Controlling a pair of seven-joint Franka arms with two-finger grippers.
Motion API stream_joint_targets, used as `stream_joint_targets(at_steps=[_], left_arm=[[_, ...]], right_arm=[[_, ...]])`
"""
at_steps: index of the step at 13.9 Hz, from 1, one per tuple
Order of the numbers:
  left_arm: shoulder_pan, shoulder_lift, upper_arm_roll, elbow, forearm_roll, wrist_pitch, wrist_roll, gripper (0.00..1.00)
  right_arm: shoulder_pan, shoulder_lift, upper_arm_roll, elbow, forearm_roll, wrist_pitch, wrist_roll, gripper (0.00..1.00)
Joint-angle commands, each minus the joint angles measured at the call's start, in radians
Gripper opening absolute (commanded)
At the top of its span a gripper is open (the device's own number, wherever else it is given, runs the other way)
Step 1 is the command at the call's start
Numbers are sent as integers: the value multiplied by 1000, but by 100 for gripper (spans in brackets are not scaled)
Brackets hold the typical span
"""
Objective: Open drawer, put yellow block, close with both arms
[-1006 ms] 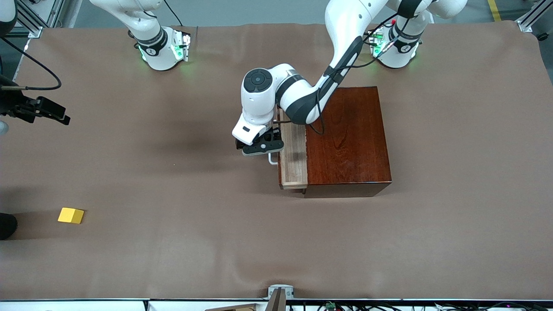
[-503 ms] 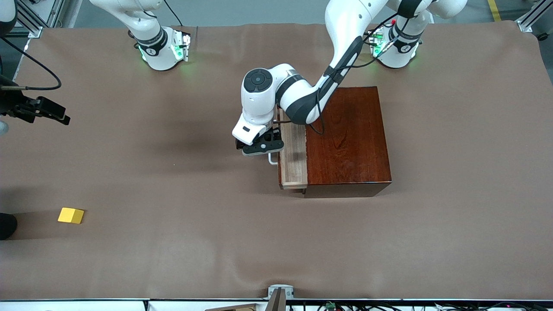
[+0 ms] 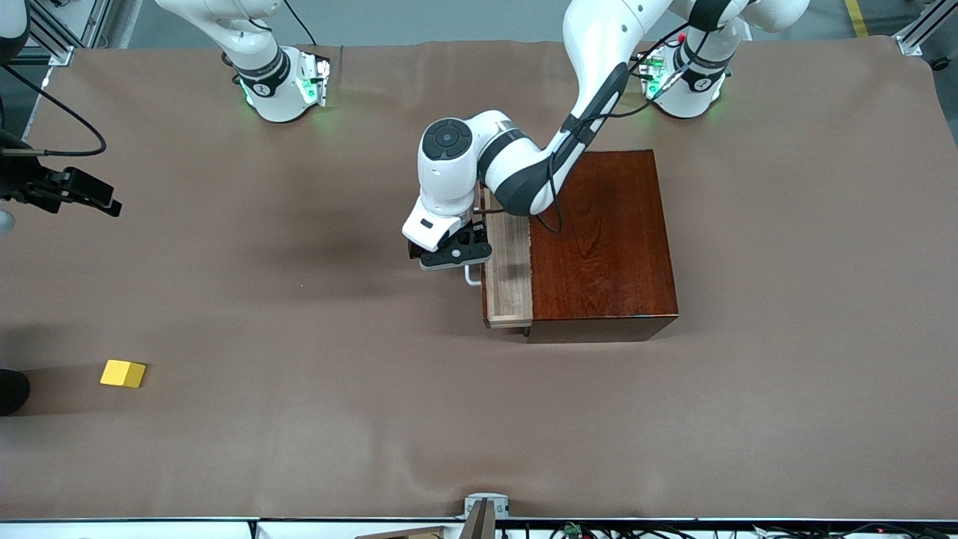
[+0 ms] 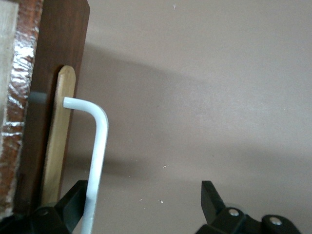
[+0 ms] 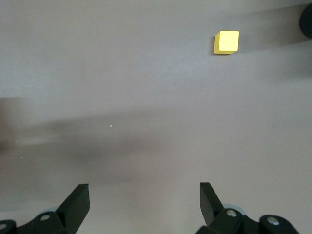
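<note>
Reaching down from its base, the left arm [image 3: 591, 97] had brought the left gripper [image 3: 458, 263] to the front of the drawer [image 3: 509, 269], which stood partly pulled out of the dark red-brown wooden box [image 3: 602, 239] toward the right arm's end of the table. The drawer's pale-wood tray showed bare along its open strip. In the left wrist view the left gripper [image 4: 146, 207] stood with its jaws spread wide, and the white handle [image 4: 97, 161] ran down just beside one finger [image 4: 73, 200], while the other finger stood well apart from it over bare table; whether that near finger touched the handle could not be told. The drawer's dark front [image 4: 51, 97] lay along the edge of that view.

The yellow block [image 3: 123, 373] lay on the brown table cover [image 3: 299, 419], well apart from the wooden box, toward the right arm's end of the table and nearer to the front camera than the box.

The right arm [image 3: 247, 45] waited. Its gripper was at the left edge of the front view, and the right wrist view showed the right gripper [image 5: 145, 204] hanging over bare table with its jaws spread wide and holding nothing, the yellow block [image 5: 226, 42] lying well apart from its fingers [image 5: 78, 202].
</note>
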Motion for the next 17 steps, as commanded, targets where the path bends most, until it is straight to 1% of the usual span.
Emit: stream_joint_targets(at_steps=[1,5,6,7,8,12,15,17], left_arm=[[-26,47,-6,71,-14,170,-21,100],[-25,22,5,70,0,150,-18,100],[-26,11,8,68,8,118,-18,100],[-26,-1,11,70,46,57,-18,100],[-23,-16,9,71,60,34,-18,100],[-20,-58,3,71,55,25,-27,100],[-20,-67,3,71,55,18,-27,100],[-9,-108,5,71,55,-21,-27,100]], right_arm=[[-9,-2,6,12,4,-11,-12,100],[-9,0,6,12,3,-11,-10,100],[-9,0,6,12,3,-11,-12,100],[-9,0,6,12,4,-11,-12,100],[-9,0,6,12,4,-11,-12,100],[-9,0,6,12,4,-13,-10,100],[-11,0,6,12,4,-13,-10,100],[-9,3,6,14,3,-10,-9,100]])
